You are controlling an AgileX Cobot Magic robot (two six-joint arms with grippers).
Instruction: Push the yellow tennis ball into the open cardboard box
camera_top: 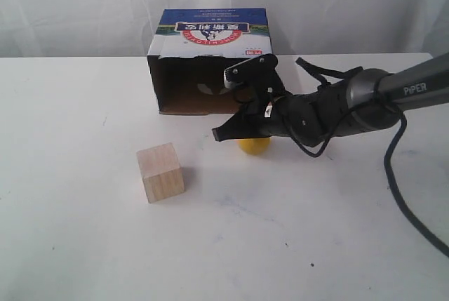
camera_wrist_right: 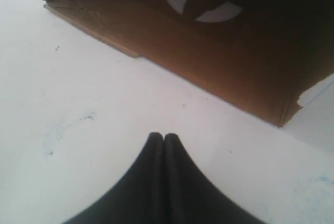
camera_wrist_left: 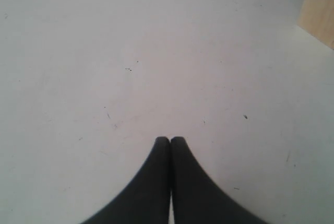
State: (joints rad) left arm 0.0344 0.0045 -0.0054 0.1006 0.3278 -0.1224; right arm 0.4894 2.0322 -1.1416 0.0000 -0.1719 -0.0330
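The yellow tennis ball (camera_top: 253, 145) lies on the white table just in front of the open cardboard box (camera_top: 208, 62), mostly covered from above by my right arm. My right gripper (camera_top: 219, 135) is shut with nothing in it, its tip a little left of the ball and just above it. In the right wrist view the shut right gripper (camera_wrist_right: 163, 137) points at the brown floor and dark inside of the cardboard box (camera_wrist_right: 209, 62); the ball is hidden there. My left gripper (camera_wrist_left: 170, 140) is shut and empty over bare table; it does not show in the exterior view.
A pale wooden cube (camera_top: 161, 172) stands on the table left of the ball and nearer the front, and its corner shows as the wooden cube (camera_wrist_left: 318, 12) in the left wrist view. A black cable (camera_top: 400, 196) trails from the right arm.
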